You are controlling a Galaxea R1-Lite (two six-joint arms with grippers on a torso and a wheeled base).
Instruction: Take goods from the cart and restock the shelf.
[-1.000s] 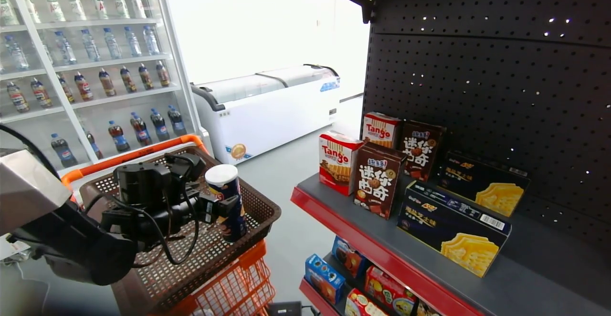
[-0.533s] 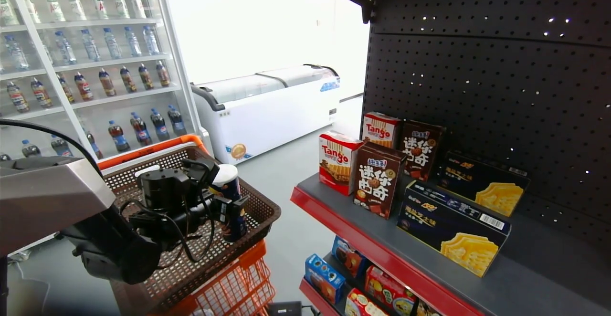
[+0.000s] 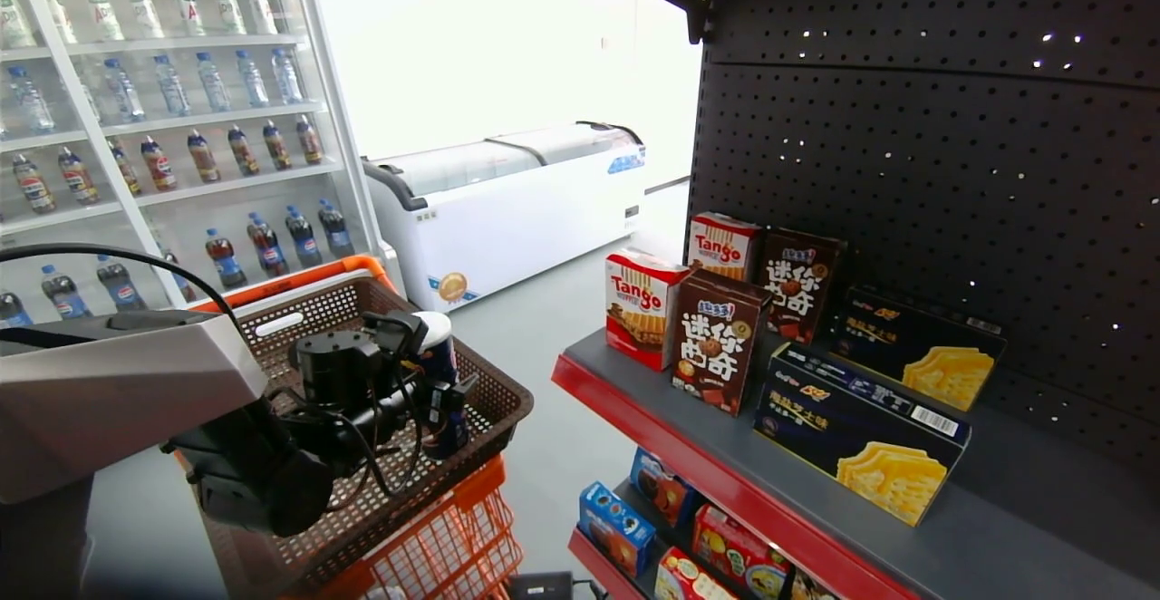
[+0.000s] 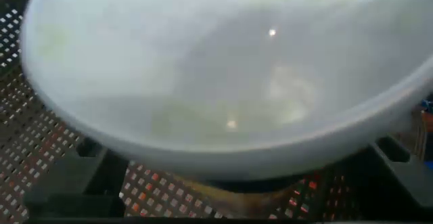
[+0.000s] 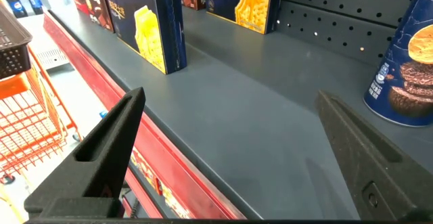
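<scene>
One can (image 3: pixel 441 373) decides the coming move. It stands upright in the cart (image 3: pixel 504 398) basket on the left, white lid up, long axis vertical. The left gripper (image 3: pixel 438 393) meets it from the side and is wide open around the tube's middle, not yet holding it. In the left wrist view the lid (image 4: pixel 223 68) sits right under the camera, with dark fingers (image 4: pixel 67 180) at either side.

From the can, the shelf (image 3: pixel 952 546) lies to the right, across a gap of open floor, its deck about level with the can. The can would likely have to rise over the basket rim before travelling rightward. Boxes (image 3: pixel 720 337) crowd the shelf's near left end, and bare deck shows farther right.

The right gripper (image 5: pixel 230 95) hangs wide over that bare stretch, holding nothing, with a blue tub (image 5: pixel 406 75) standing beyond one finger. The left arm is much the nearer to the can.
</scene>
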